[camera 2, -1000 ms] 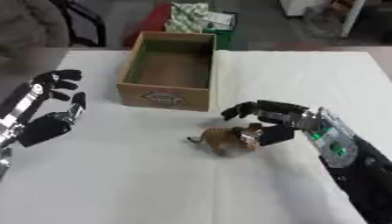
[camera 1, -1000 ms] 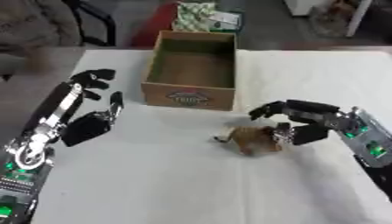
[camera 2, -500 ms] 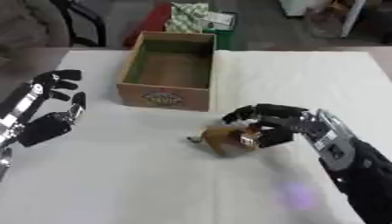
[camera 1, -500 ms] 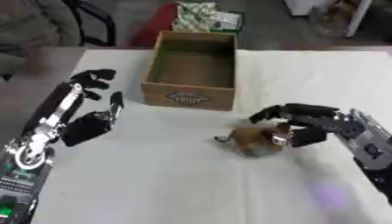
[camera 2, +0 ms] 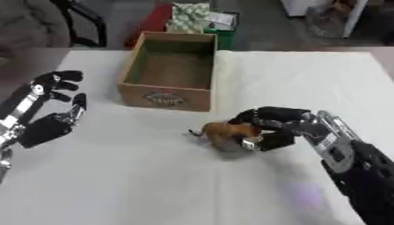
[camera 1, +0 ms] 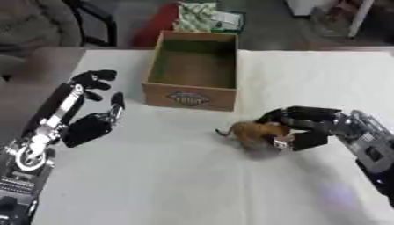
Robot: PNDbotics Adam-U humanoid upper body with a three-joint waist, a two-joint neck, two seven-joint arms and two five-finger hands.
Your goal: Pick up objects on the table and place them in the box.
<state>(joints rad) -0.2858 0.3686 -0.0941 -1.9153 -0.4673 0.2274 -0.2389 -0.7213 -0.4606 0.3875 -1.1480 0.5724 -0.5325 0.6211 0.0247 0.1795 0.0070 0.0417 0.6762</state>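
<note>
Your right hand sits in the right-middle of the frame, with its fingers curled over and around the little brown toy, so it's clamped on that. The thumb side shows below the toy and the fingers arch over the top and far side.

The toy itself is a small orange-brown thing, kind of animal shaped, with a thin tail-like bit sticking out toward the left. There's a pale, whitish patch at its lower right, which is the metal joint of your thumb. I can't make out any finer detail than that. It casts a dark shadow on the cloth right under it, and I can't tell if it's touching the table or just off it.

It's sitting just right of centre in the frame, on the white table, below and slightly right of the box's near right corner. It's close to the box but clearly apart from it and outside it.

The cardboard box is in the upper middle of the frame, open on top, brown walls with a round printed logo on the near face. Inside it looks bare, just the floor.

Your left hand is over at the left-middle edge, palm toward the camera, fingers pointing right and spread apart, holding nothing. It's well apart from the toy and left of the box.
</note>
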